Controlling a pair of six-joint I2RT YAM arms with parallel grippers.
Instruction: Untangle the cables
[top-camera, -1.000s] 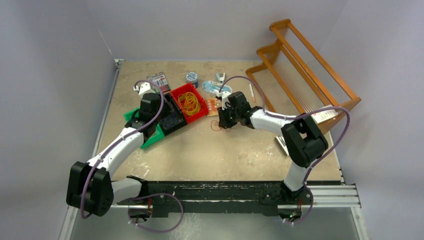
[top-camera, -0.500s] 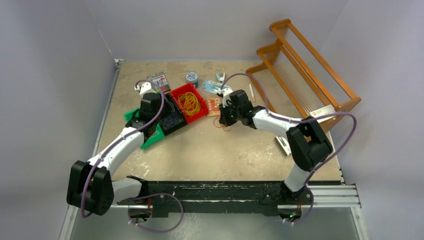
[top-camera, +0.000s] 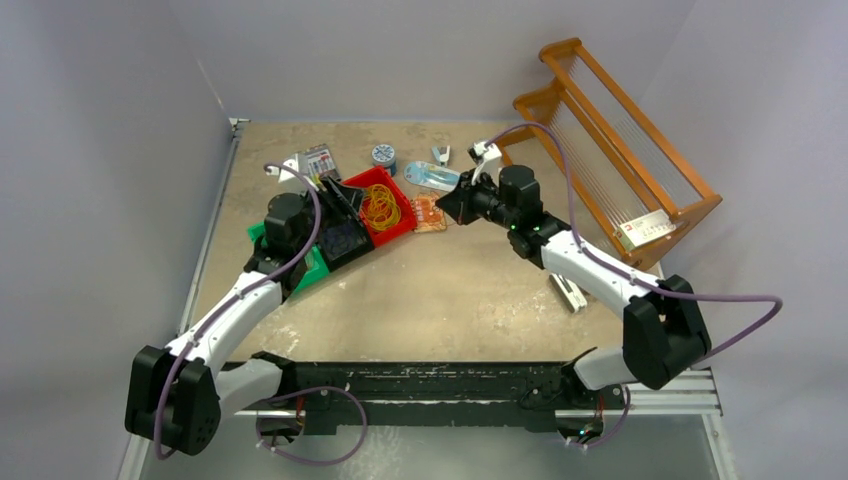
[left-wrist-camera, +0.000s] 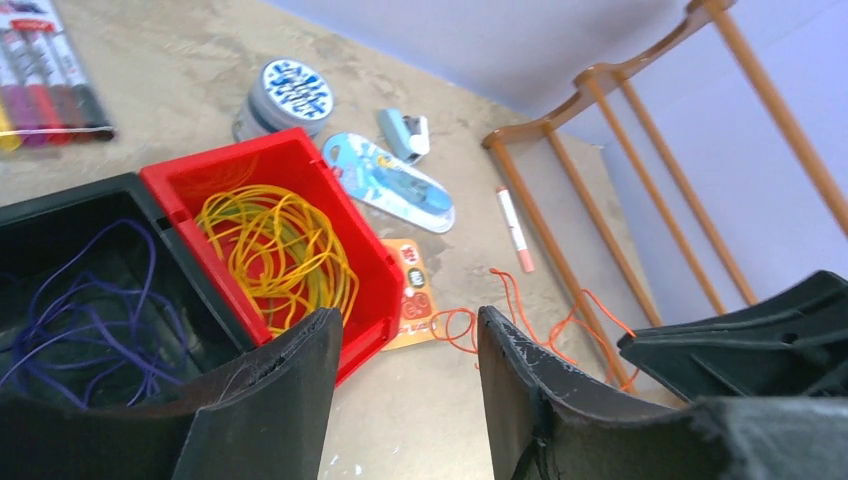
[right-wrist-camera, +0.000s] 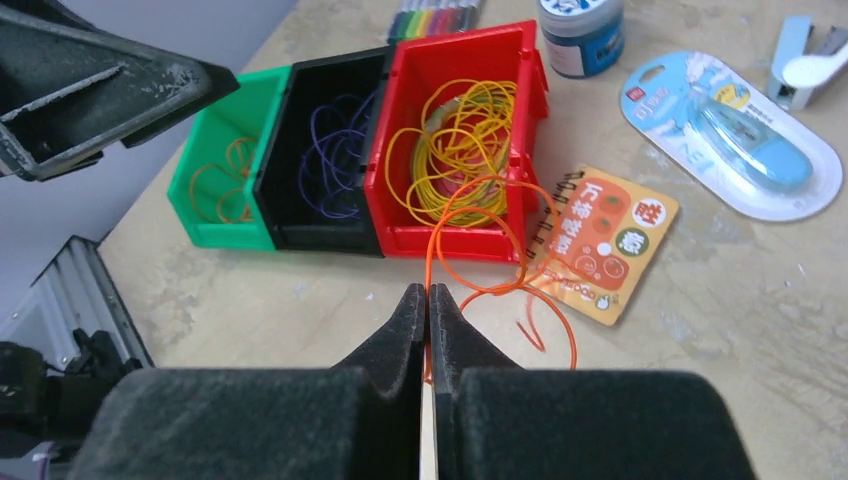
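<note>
Right claw (right-wrist-camera: 428, 300) is pinched shut on one orange cable (right-wrist-camera: 431, 255), which dangles in loops in front of the red bin (right-wrist-camera: 450, 243) and the notepad (right-wrist-camera: 600, 245). Matching orange strands sit in the green bin (right-wrist-camera: 222, 238), so I'd guess that's the target: sideways toward the counter's left edge, past the black bin (right-wrist-camera: 310, 240). On the left wrist cam, the left claw (left-wrist-camera: 405, 318) gapes empty over the black bin, with the cable off to its right. From the top, both claws sit over the far half, and the left one is way closer to green.
</note>
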